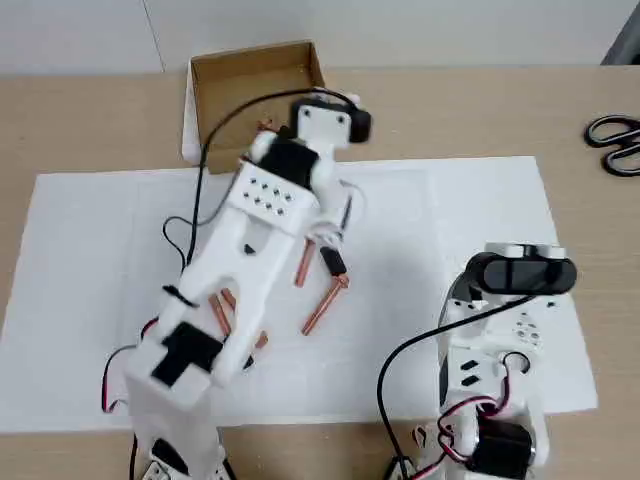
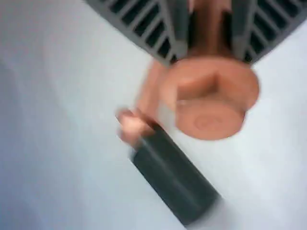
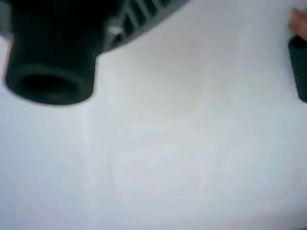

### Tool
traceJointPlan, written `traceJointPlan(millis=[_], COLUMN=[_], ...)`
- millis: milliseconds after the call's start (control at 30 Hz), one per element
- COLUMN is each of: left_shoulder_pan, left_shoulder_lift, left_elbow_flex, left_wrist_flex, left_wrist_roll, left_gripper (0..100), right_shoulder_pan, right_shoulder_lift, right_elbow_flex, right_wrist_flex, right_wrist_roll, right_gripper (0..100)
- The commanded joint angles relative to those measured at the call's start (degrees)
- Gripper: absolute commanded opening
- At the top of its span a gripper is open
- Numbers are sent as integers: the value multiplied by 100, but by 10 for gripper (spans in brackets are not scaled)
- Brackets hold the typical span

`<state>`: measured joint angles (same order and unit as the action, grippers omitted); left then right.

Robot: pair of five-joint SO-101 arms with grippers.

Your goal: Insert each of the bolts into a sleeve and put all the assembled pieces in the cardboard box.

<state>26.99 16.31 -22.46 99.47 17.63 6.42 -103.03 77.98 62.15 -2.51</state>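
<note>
We see the left pincer (image 2: 209,28) clenched on a copper hex-headed bolt (image 2: 211,98), near a dark grey sleeve (image 2: 173,178) lying on a white sheet (image 2: 53,153), right pincer (image 3: 91,21) grasping a black tubular sleeve (image 3: 50,62)

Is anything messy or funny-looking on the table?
A bit messy: copper bolts lie scattered at different angles on the white sheet. Scissors sit off the sheet near the table's edge, which looks odd for this job.

End effector (image 2: 209,38) clamping copper bolt (image 2: 211,98), dark sleeve (image 2: 175,179) near
</note>
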Motion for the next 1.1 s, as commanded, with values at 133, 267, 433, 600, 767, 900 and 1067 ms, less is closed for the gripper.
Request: traceJointPlan(millis=[133, 267, 433, 600, 767, 900, 1067], left_shoulder_pan=[396, 290, -167, -448, -457, -475, -484], left_shoulder_lift=[-1530, -1916, -2505, -3051, -3464, -3789, -4642], left_elbow_flex=[708, 769, 857, 857, 857, 1174, 2220], left_wrist_flex=[-62, -35, -79, -202, -325, -352, -703], left_wrist_roll=[9, 9, 9, 9, 88, 299, 290], left_gripper=[6, 6, 6, 6, 6, 6, 6], right_shoulder_pan=[-57, -532, -1270, -1631, -1622, -1631, -1631], right_shoulder_lift=[-40, -40, -40, -40, -40, -40, -40], right_elbow_flex=[9, 141, 255, 281, 774, 1204, 1591], right_wrist_flex=[-31, -22, -31, -488, -1490, -2149, -2870], right_wrist_roll=[-44, -70, -70, -70, -70, -53, -53], right_gripper=[5, 5, 6, 6, 6, 6, 5])
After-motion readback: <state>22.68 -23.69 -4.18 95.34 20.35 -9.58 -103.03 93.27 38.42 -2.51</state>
